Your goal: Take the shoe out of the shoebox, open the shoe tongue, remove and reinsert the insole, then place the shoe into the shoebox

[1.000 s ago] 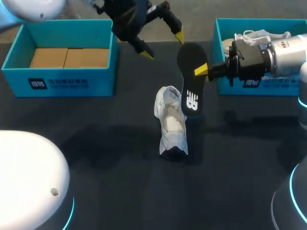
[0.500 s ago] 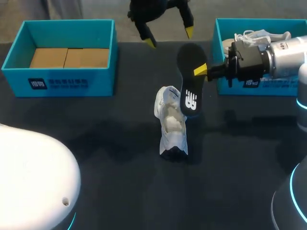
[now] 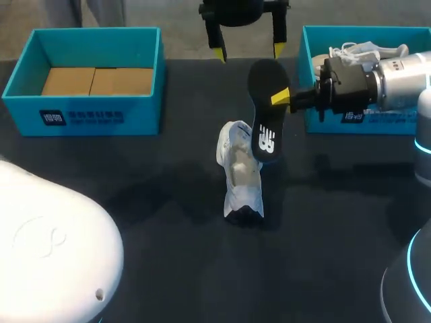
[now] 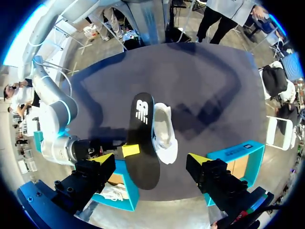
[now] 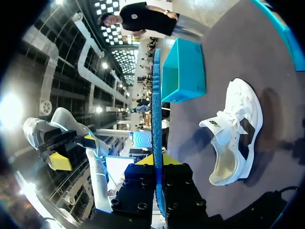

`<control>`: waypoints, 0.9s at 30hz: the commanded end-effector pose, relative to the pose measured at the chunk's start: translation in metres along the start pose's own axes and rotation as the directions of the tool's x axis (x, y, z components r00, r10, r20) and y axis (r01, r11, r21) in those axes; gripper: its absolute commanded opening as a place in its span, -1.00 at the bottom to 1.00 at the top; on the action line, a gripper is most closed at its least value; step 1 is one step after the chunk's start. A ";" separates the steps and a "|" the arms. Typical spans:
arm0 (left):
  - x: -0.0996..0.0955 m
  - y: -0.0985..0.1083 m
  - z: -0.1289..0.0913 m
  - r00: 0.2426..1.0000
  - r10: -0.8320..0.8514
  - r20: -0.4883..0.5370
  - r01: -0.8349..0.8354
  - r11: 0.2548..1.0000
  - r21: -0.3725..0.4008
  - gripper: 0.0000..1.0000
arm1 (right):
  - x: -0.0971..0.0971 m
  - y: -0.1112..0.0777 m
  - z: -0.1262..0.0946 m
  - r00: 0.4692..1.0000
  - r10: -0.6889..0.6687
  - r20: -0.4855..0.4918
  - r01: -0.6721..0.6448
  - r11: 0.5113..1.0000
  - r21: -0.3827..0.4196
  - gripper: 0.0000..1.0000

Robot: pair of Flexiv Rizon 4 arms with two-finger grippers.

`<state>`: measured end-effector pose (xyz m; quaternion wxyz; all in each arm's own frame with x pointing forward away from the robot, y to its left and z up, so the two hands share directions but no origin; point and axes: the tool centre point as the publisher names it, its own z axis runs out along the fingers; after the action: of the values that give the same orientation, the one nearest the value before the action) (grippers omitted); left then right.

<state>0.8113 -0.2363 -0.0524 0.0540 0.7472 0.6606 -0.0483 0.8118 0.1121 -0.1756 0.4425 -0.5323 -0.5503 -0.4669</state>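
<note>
Shoe (image 3: 239,176) lies at mid-frame, my right gripper (image 3: 281,99) pinching the black insole (image 3: 264,128) just above it, my left gripper (image 3: 247,52) spread wide and empty at the frame's top centre.

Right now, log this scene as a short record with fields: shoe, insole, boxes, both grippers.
shoe: white shoe on the table, between the shoeboxes, outside both
insole: black insole out of the shoe, held in the air near it
right gripper: shut on the insole's edge
left gripper: open, empty, beyond the insole
left shoebox: cardboard insert only
right shoebox: holds a second shoe
</note>
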 end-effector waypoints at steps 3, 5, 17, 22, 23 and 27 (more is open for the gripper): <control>-0.004 0.001 0.000 0.998 -0.004 -0.068 0.004 1.000 -0.002 1.00 | 0.000 0.001 0.002 1.000 0.001 -0.005 -0.001 1.000 -0.004 -1.00; -0.004 0.002 0.002 0.998 -0.001 -0.061 0.001 1.000 -0.009 1.00 | 0.000 0.001 0.002 1.000 0.001 -0.007 -0.001 1.000 -0.004 -1.00; -0.004 0.006 0.006 1.000 -0.007 -0.018 0.006 1.000 -0.028 1.00 | 0.008 0.000 -0.006 1.000 -0.009 -0.004 0.009 1.000 -0.001 -1.00; -0.007 0.006 0.008 1.000 -0.010 0.000 0.010 1.000 -0.029 1.00 | 0.006 0.001 -0.007 1.000 -0.007 -0.012 0.007 1.000 -0.001 -1.00; -0.008 0.007 0.008 1.000 -0.009 0.013 0.010 0.999 -0.033 1.00 | 0.007 0.001 -0.007 1.000 -0.010 -0.014 0.010 1.000 -0.001 -1.00; -0.010 0.006 0.009 0.999 -0.003 0.038 0.004 0.999 -0.033 1.00 | 0.006 0.001 -0.007 1.000 -0.005 -0.015 0.005 1.000 0.003 -1.00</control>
<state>0.8169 -0.2522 -0.0557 0.0699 0.7438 0.6630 -0.0475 0.8123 0.1059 -0.1680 0.4466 -0.5260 -0.5485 -0.4722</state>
